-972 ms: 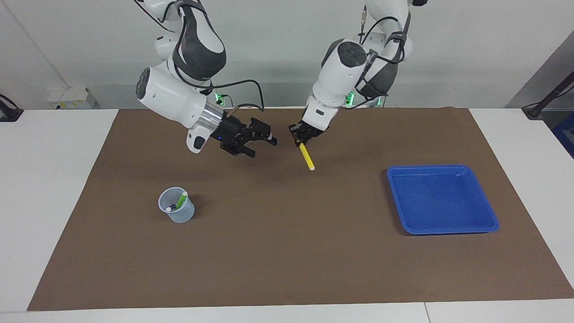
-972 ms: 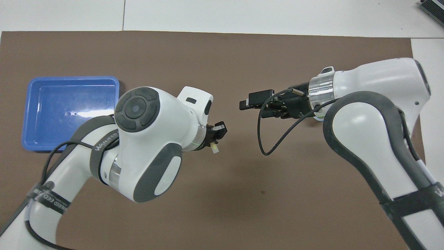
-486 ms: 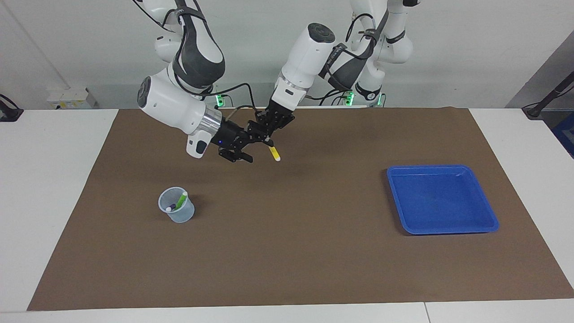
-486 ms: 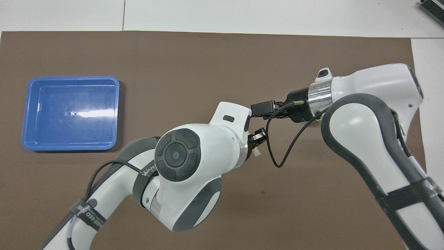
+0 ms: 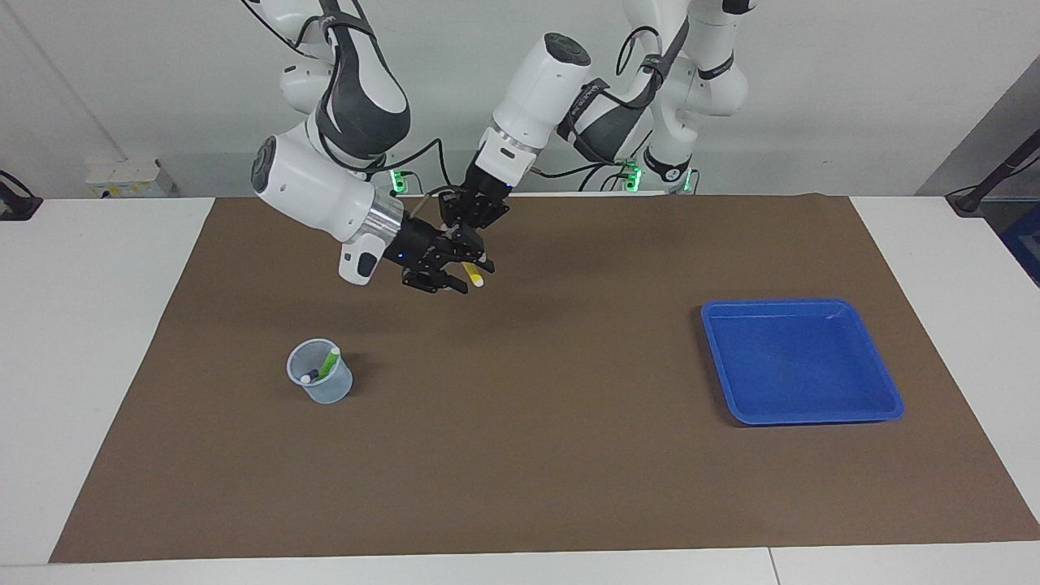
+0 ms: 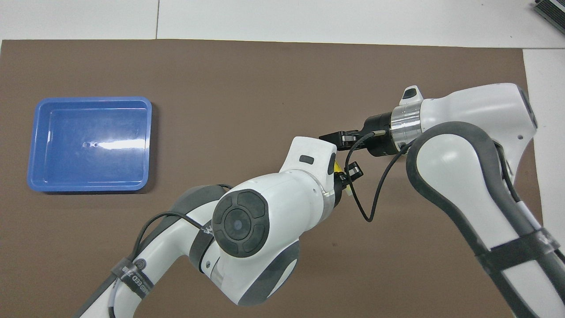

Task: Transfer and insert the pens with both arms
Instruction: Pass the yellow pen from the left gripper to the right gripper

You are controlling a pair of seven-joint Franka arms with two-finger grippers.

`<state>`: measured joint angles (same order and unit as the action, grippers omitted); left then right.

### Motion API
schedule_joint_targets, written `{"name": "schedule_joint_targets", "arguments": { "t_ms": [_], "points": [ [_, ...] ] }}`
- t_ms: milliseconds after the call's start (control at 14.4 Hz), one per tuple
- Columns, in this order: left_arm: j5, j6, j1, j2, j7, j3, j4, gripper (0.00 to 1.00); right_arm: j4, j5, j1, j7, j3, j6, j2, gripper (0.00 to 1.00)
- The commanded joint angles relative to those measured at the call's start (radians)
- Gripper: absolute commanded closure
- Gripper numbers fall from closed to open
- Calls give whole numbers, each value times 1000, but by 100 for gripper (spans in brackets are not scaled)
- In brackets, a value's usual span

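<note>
My left gripper [image 5: 473, 234] hangs over the mat near the robots, shut on the upper end of the yellow pen [image 5: 472, 275]. The pen slants downward with its white tip lowest. My right gripper [image 5: 466, 272] comes in sideways, open, with a finger on each side of the pen's lower part. In the overhead view the left wrist covers most of the yellow pen [image 6: 337, 168], and the right gripper [image 6: 348, 153] shows beside it. The green pen [image 5: 329, 361] and the purple pen [image 5: 308, 377] stand in a clear cup [image 5: 321, 388].
The clear cup sits on the brown mat [image 5: 520, 455] toward the right arm's end, farther from the robots than the grippers. An empty blue tray [image 5: 881, 390] lies toward the left arm's end, also visible from overhead as the blue tray [image 6: 33, 145].
My left arm swung the yellow pen toward the right arm's end, bringing it between the right gripper's fingers. The right gripper's fingers have drawn closer together around it.
</note>
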<state>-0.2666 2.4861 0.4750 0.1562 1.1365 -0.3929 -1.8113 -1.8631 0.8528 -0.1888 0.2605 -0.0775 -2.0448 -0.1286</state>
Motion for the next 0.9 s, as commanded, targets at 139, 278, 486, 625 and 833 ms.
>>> {"name": "schedule_joint_targets", "arguments": {
  "t_ms": [139, 278, 486, 625, 833],
  "points": [
    [-16, 45, 21, 3, 16, 14, -11, 100, -33, 2, 8, 29, -4, -11, 24, 100],
    [-16, 45, 19, 3, 9, 14, -11, 100, -30, 2, 14, 29, -5, -5, 24, 100],
    [-16, 45, 19, 3, 11, 14, -11, 100, -25, 2, 17, 30, -4, 0, 23, 100],
    [-16, 28, 19, 2, 16, 14, -11, 42, -25, 2, 18, 33, -5, 0, 23, 100],
    [-16, -36, 19, -17, 29, 16, -13, 0, -24, 2, 18, 33, -5, -3, 21, 100]
  ]
}}
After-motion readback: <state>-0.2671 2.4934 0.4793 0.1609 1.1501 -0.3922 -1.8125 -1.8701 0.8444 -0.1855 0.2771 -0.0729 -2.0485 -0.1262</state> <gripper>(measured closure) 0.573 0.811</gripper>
